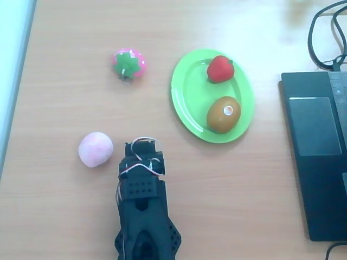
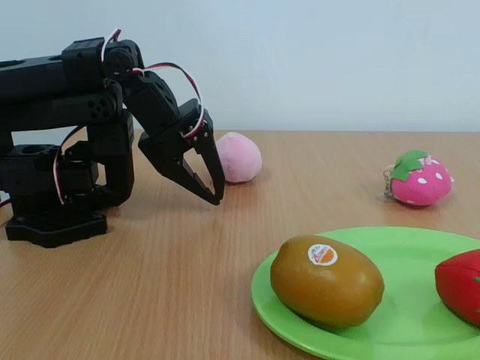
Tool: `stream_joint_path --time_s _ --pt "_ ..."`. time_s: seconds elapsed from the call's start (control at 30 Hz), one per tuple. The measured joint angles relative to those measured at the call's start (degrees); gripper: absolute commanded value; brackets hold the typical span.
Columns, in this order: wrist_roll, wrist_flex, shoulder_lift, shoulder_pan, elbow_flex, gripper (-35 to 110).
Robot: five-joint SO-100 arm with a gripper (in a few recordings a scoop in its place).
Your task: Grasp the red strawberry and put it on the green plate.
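Red strawberry (image 1: 220, 69) already sits at the green plate's (image 1: 187, 103) 12 o'clock, so I just keep my gripper (image 2: 215, 196), jaws pressed together and empty, well clear.

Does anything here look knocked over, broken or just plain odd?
Nothing stands out. The red strawberry and a brown egg-shaped fruit lie inside the green plate. The pink strawberry and pale pink ball sit apart on the table. The claw hangs empty, its tips together.
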Motion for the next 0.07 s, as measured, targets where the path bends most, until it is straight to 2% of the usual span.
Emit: stream_joint_path --time_s 0.07 --pt "0.0 0.0 0.0 0.0 0.0 -8"
